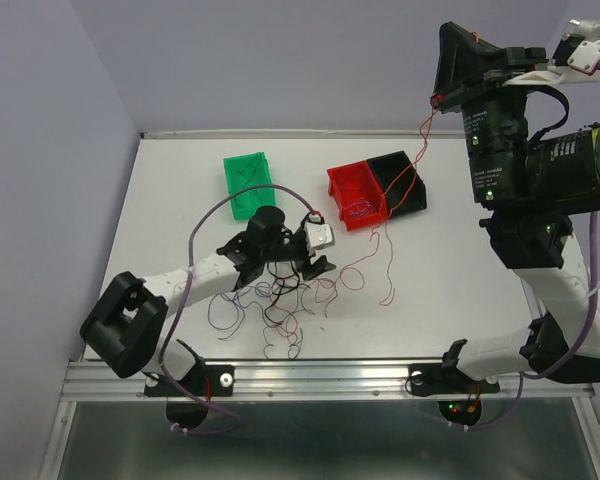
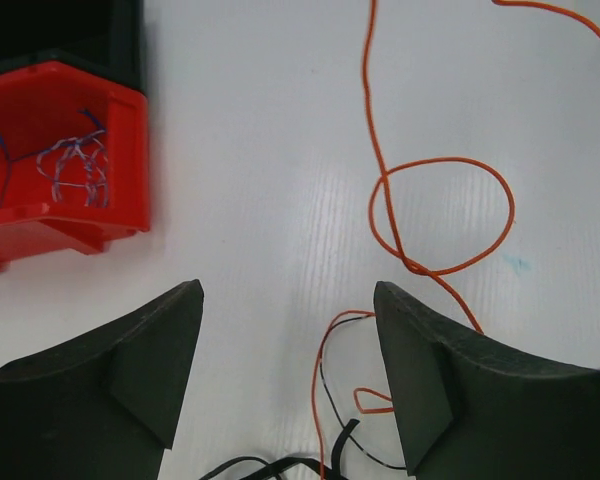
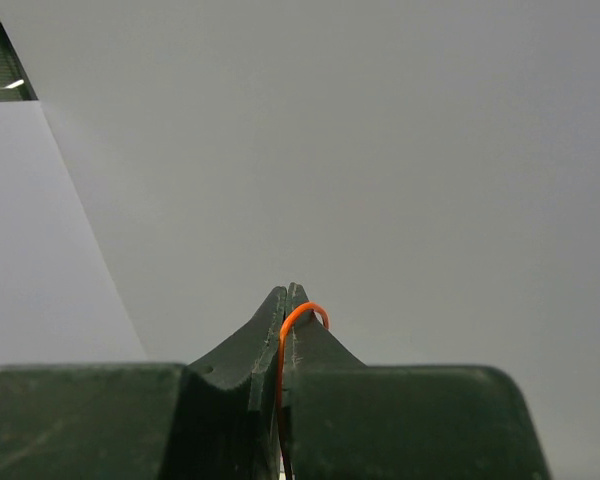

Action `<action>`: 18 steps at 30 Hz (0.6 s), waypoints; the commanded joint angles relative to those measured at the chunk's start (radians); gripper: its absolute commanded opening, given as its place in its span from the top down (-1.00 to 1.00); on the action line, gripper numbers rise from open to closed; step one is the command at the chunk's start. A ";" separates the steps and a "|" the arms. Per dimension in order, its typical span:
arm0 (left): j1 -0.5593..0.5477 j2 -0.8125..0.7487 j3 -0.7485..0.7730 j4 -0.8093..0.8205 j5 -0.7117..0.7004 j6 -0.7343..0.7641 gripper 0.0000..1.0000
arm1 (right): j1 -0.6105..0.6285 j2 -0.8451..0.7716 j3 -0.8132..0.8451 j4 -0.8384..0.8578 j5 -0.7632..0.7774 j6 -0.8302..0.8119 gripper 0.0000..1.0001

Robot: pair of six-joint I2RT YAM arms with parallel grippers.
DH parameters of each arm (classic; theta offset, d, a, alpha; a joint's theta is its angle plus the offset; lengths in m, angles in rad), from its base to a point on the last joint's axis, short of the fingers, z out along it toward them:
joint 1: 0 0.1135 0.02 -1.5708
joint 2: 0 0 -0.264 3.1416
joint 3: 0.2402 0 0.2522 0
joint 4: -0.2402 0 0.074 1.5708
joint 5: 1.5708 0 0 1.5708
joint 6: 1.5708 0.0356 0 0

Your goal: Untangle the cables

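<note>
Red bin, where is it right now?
In the top view, the red bin sits right of centre, touching the black bin on its right, the green bin apart to its left.

Right hand (image 1: 442, 92) high, pinching orange cable (image 1: 424, 135); left hand (image 1: 280, 268) over tangle (image 1: 280, 300).

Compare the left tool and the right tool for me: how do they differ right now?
The left tool is open and grips nothing, while the right tool is shut on an orange wire. The left tool sits low over the table, at the tangled wires, whereas the right tool is held high above the table. Both are dark and two-fingered.
</note>
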 commanded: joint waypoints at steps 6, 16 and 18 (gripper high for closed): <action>0.070 -0.162 -0.075 0.210 0.073 -0.117 -0.66 | 0.007 -0.035 -0.050 0.048 -0.007 -0.010 0.99; -0.046 -0.081 0.011 0.232 0.046 -0.134 -0.68 | 0.007 -0.001 -0.044 0.071 -0.014 -0.012 0.99; -0.089 -0.059 0.026 0.233 -0.002 -0.124 -0.68 | 0.007 0.007 -0.044 0.073 -0.014 -0.015 0.99</action>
